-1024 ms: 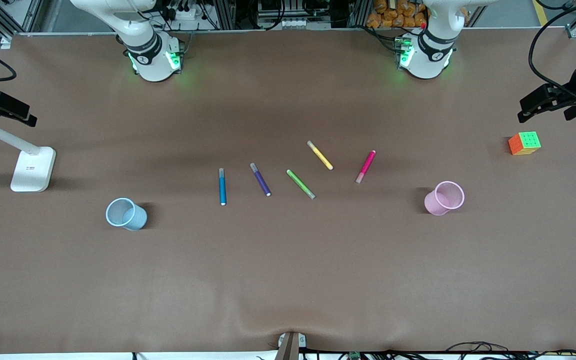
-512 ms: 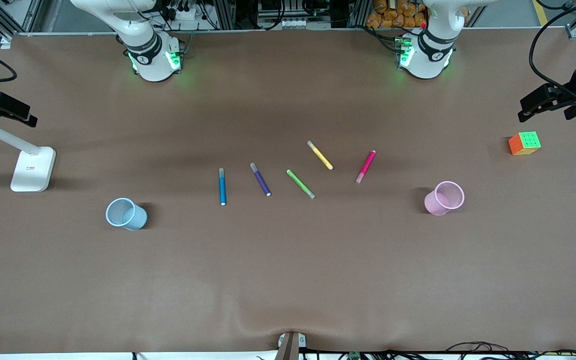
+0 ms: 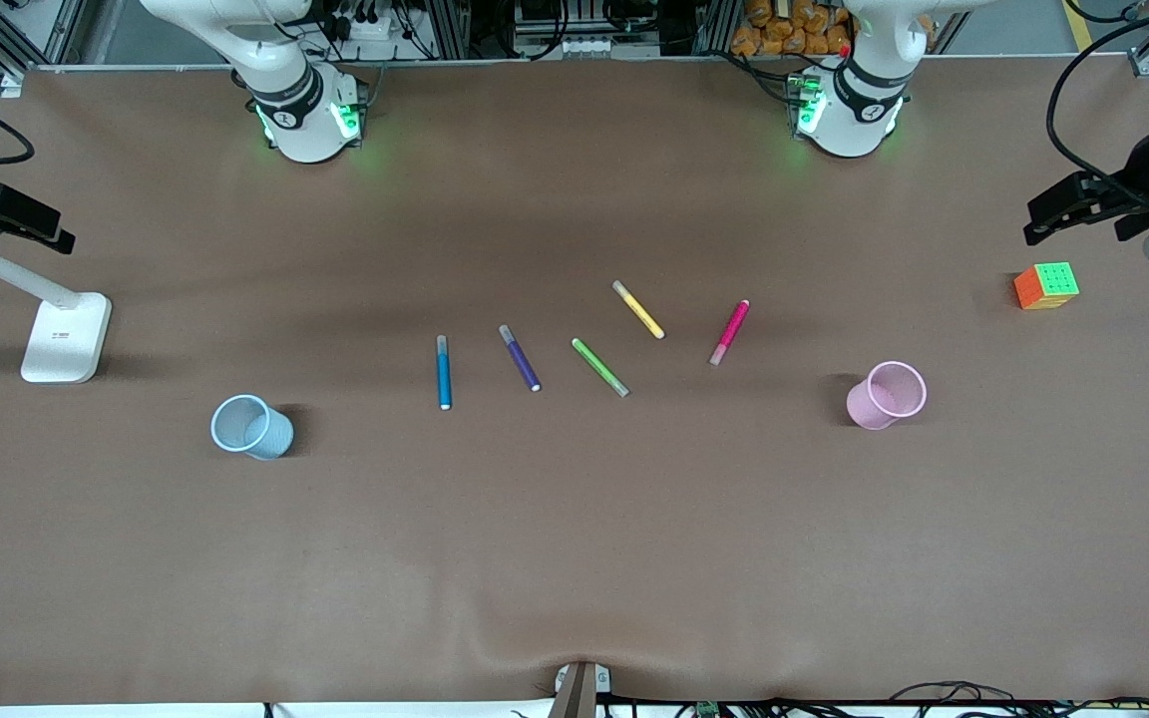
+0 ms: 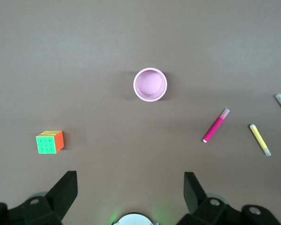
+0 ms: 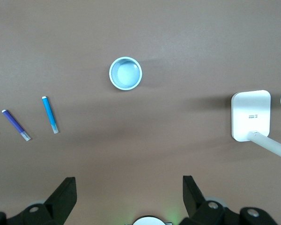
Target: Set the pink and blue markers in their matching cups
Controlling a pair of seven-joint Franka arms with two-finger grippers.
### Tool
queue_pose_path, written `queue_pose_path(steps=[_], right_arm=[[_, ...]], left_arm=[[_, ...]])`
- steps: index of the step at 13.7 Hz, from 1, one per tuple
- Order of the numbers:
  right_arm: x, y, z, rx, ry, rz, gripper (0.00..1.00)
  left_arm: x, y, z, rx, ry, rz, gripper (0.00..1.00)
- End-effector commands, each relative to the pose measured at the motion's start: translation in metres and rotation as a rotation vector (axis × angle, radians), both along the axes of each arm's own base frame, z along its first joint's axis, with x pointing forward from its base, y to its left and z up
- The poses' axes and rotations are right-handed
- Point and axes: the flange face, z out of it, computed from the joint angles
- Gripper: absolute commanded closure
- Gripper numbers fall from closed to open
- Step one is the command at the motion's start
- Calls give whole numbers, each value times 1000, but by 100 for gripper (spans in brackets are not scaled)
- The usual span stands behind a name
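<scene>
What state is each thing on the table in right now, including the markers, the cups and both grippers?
pink marker: lying flat on the table, not in a cup
blue marker: lying flat, not in a cup
pink cup: upright, empty
blue cup: upright, empty
purple marker: lying flat
green marker: lying flat
yellow marker: lying flat
cube: resting on the table
left gripper: open, holding nothing
right gripper: open, holding nothing
</scene>
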Motion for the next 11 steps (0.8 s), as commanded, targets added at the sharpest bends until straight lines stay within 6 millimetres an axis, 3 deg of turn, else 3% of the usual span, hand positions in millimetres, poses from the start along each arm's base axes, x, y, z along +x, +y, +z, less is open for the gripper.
queue_pose_path(steps=[1, 6, 11], right_arm=[[1, 3, 2, 13, 2, 2, 0], [2, 21, 1, 12, 6, 22, 0], [2, 45, 1, 9, 8, 54, 0]], left_arm=[[1, -11, -10, -12, 30, -19, 0], [10, -53, -37, -2, 69, -99, 0], [12, -65, -56, 0, 104, -121, 0]])
